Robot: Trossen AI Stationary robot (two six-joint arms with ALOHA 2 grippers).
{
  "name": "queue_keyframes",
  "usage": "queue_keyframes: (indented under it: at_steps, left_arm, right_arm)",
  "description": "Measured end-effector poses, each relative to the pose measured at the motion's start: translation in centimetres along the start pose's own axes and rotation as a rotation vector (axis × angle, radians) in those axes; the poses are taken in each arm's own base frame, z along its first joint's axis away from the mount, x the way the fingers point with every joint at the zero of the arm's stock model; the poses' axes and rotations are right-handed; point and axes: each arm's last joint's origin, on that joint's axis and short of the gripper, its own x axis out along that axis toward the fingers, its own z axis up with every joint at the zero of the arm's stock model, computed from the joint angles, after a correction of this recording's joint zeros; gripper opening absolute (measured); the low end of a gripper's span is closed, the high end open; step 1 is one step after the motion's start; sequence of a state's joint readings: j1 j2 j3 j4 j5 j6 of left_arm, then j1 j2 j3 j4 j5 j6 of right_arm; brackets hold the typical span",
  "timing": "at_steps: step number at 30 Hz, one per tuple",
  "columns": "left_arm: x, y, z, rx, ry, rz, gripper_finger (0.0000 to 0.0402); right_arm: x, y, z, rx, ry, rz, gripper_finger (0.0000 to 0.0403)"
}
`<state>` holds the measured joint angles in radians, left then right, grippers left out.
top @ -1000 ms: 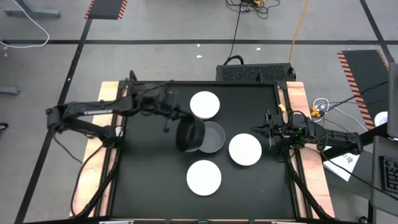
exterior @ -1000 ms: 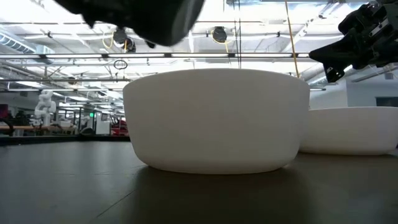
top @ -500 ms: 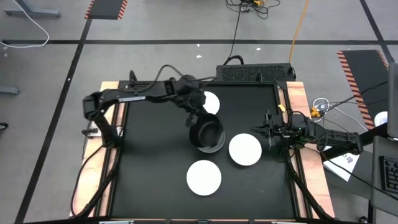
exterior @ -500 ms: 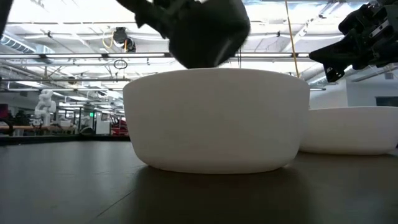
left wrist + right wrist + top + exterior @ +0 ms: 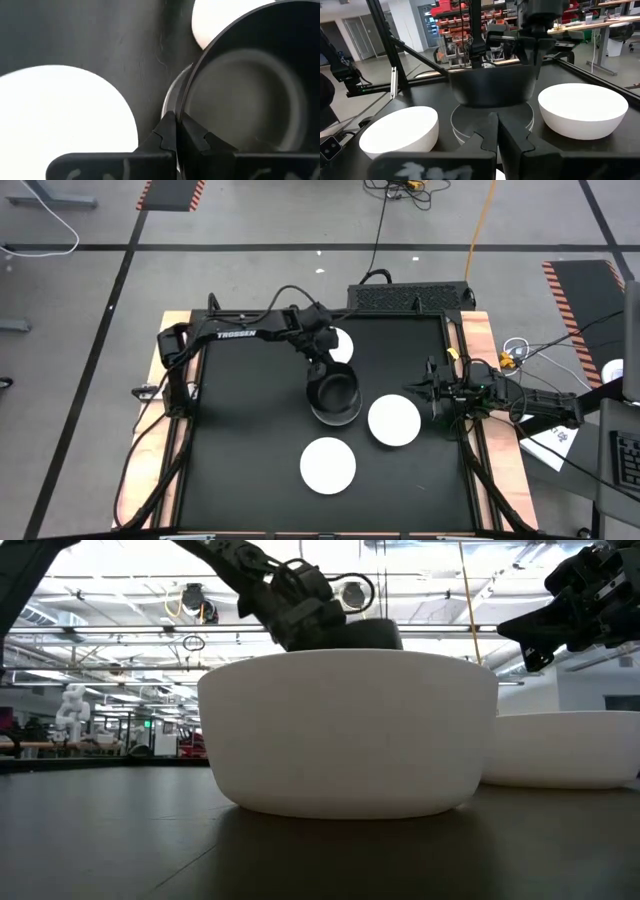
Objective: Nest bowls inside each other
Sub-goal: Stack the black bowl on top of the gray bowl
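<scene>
Now left fingers [image 5: 170, 131] pinch black bowl [image 5: 250, 90] rim over grey bowl [image 5: 492, 122].

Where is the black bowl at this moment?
The black bowl is near the table's middle in the high view, held by its rim in the left gripper just above the grey bowl, among three white bowls.

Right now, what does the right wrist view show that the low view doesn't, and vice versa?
Only the right wrist view: the grey bowl on the table, with the black bowl just above it, and a white bowl on each side.

Only the low view: the right gripper from outside, raised at the right, away from the bowls.

Both: the left gripper shut on the black bowl's rim, and white bowls on the black table.
</scene>
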<state>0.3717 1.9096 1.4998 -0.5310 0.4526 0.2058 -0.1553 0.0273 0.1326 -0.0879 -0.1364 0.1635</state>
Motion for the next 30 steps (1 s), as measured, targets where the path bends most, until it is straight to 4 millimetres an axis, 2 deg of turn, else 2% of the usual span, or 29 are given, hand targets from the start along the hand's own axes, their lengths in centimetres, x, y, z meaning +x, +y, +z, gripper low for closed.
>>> queue_keyframes:
  at_steps: [18,30]
  left_arm:
    - [2.6,-1.4,-1.9,-0.007,0.201,0.007,0.0001]
    - [2.9,-2.5,-2.4,0.018,0.306,0.085,0.0001]
  right_arm:
    - [0.0,0.0,0.0,0.001,-0.001,0.0,0.0]
    - [0.0,0.0,0.0,0.001,-0.001,0.0,0.0]
